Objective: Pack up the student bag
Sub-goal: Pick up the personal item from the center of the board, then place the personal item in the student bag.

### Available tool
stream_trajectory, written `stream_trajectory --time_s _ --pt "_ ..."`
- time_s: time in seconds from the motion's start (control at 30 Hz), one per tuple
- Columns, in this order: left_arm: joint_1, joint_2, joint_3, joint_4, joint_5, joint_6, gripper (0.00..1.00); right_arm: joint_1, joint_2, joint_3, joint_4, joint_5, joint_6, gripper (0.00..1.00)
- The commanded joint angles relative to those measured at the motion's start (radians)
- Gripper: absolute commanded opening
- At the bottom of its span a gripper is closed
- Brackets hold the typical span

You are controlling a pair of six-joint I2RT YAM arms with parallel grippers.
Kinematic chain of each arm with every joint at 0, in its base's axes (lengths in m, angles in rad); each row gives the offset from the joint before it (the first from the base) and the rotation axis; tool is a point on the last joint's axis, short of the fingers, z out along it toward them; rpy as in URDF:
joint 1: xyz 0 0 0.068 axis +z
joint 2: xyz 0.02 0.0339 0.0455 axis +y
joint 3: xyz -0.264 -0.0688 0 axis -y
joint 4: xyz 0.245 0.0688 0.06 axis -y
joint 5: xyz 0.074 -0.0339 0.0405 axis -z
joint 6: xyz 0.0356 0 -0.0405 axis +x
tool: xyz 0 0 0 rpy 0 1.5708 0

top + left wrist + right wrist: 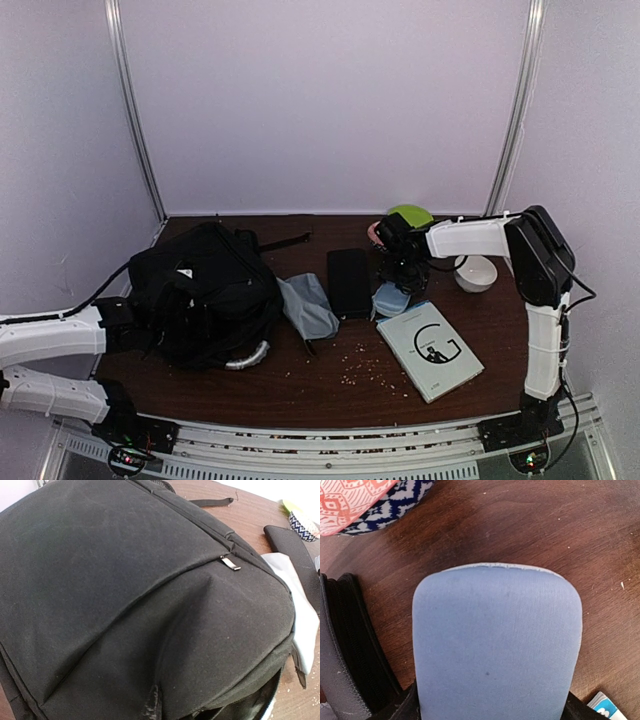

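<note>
We judge the student bag [205, 290] soft, floppy and slumping (its silvery handle [248, 358] is the firmest hold). The left tool [128, 325] is clenched at the bag's left edge. The right tool [395, 285] straddles a blue pouch [495, 645] right of the bag, and we cannot tell whether it grips.

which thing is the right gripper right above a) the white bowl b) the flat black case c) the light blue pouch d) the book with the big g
c, the light blue pouch fills the right wrist view, straight under the right gripper.

Left arm [50, 338] stretched low, right hand [398, 268] pointing down
</note>
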Motion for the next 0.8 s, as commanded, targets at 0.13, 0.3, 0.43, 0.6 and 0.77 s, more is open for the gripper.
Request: stream_trajectory --time_s 0.13,0.3,0.43,0.6,0.77 --pt "0.007 -0.136 0.101 -0.104 -0.026 0.010 0.00 0.012 -0.178 -0.019 0.013 -0.051 -0.072 0.74" --pt "0.007 -0.191 0.149 -0.157 -0.051 0.006 0.00 0.072 -0.340 -0.060 0.017 -0.034 -0.136 0.73" --pt "0.007 -0.205 0.219 -0.216 -0.076 0.002 0.00 0.159 -0.469 -0.125 0.074 -0.046 -0.191 0.72" --pt "0.007 -0.222 0.285 -0.227 -0.084 -0.026 0.00 0.312 -0.549 -0.147 0.164 -0.133 -0.246 0.71" --pt "0.007 -0.220 0.287 -0.184 -0.045 -0.139 0.00 0.435 -0.492 -0.145 0.320 -0.268 -0.151 0.71"
